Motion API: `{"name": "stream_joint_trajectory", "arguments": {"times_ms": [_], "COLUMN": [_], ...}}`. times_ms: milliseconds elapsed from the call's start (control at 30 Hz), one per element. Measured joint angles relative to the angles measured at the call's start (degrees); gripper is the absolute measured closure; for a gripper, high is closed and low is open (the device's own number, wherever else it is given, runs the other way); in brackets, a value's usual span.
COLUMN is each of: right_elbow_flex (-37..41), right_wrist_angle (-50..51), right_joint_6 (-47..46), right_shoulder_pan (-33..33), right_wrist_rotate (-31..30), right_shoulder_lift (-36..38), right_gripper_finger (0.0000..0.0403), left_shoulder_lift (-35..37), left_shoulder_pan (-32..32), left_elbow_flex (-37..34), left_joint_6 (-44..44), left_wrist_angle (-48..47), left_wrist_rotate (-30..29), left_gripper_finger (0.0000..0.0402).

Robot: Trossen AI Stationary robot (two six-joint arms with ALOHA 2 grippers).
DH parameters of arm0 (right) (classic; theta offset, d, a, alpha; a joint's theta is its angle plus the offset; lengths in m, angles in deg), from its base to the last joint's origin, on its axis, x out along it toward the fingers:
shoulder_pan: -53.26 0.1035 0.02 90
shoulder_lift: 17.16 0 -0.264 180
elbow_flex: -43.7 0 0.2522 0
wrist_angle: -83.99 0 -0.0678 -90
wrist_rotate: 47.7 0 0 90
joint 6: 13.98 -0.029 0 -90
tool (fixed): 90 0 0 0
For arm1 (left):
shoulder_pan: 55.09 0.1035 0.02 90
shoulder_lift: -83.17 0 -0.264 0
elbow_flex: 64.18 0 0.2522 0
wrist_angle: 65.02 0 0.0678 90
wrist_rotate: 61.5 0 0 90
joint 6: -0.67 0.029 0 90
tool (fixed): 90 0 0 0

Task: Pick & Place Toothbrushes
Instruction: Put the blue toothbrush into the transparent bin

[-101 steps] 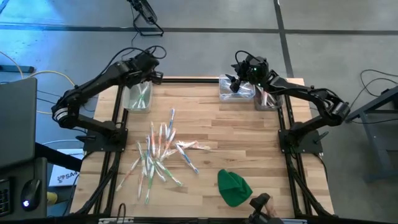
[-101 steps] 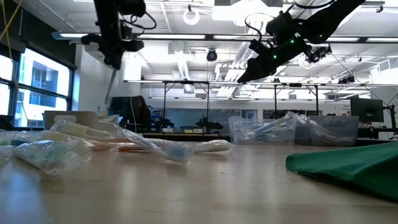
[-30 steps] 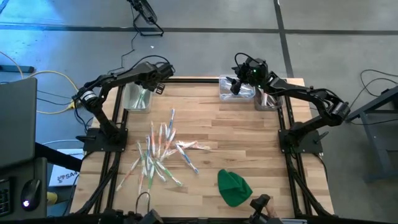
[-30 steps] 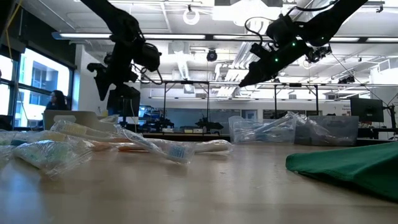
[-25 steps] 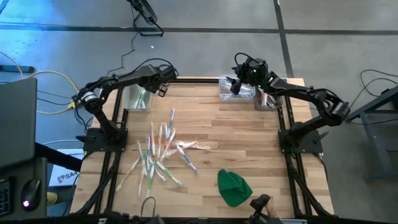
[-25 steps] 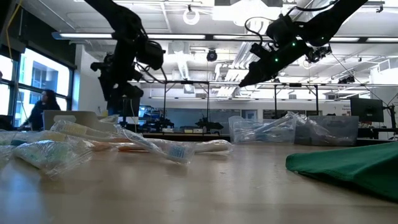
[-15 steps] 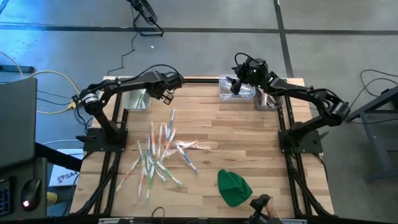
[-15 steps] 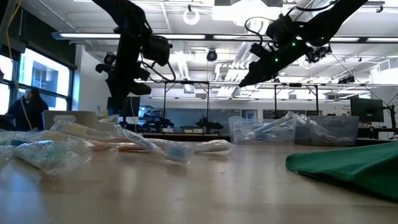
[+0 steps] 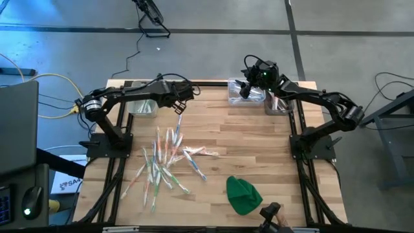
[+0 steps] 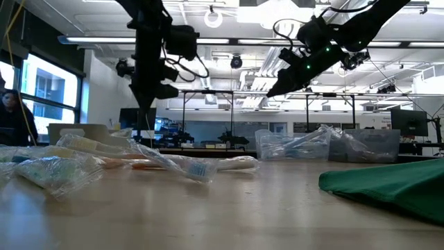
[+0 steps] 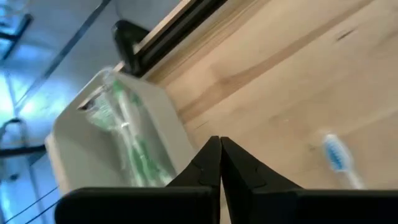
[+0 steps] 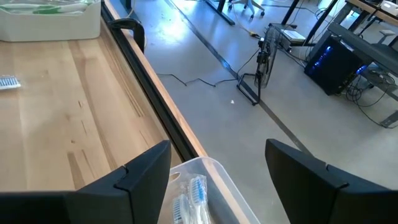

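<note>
The thin, pale translucent toothbrushes with green, blue, orange and pink accents point(image 9: 167, 160) lie in a loose scattered pile on the left-centre part of the light wooden bench point(image 9: 252, 139), some crossing one another; in the low view the same pile point(image 10: 132, 161) lies flat on the bench surface in clear wrappers. A few more green-accented toothbrushes rest inside the clear rectangular plastic bin at the far left corner of the bench point(image 9: 141, 103), also visible in the left wrist view point(image 11: 118, 143). A single blue-bristled toothbrush head point(image 11: 336, 155) lies on the bare wood near that bin. Two further clear rectangular plastic bins point(image 9: 259, 97) stand side by side at the far right of the bench, and one of them holds blue-bristled toothbrushes point(image 12: 189, 205). The left gripper point(image 9: 180, 105) hangs above the bench, just beyond the far end of the pile and beside the left bin; its fingers point(image 11: 208, 165) are pressed together with nothing between them. The right gripper point(image 9: 244, 87) is poised over the right-hand bins, its fingers point(image 12: 146, 165) spread wide apart and empty. A crumpled green cloth lump point(image 9: 242, 195) lies near the front edge of the bench, well apart from the pile.
</note>
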Motion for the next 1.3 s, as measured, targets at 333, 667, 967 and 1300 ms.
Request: {"name": "stream_joint_trajectory", "arguments": {"times_ms": [333,667,967,1300], "right_elbow_flex": [0.0,0.0,0.0,0.0], "right_wrist_angle": [0.09,0.07,0.01,0.01], "right_joint_6": [-1.44,-1.46,-2.89,-3.16], "right_shoulder_pan": [0.0,0.0,0.0,0.0], "right_wrist_rotate": [0.01,0.01,0.0,0.0], "right_shoulder_lift": [-0.02,-0.02,-0.02,-0.02], "right_gripper_finger": [0.0149,0.0149,0.0149,0.0149], "left_shoulder_lift": [2.07,4.27,8.68,9.41], "left_shoulder_pan": [-4.41,-11.31,-9.13,-8.25], "left_elbow_flex": [-0.07,-12.07,-18.97,-18.99], "left_joint_6": [-0.39,-1.32,-8.56,-9.94], "left_wrist_angle": [1.18,20.07,22.62,32.47], "left_wrist_rotate": [0.37,6.68,8.77,10.46], "left_gripper_finger": [0.0401,0.0402,0.0401,0.0401]}}
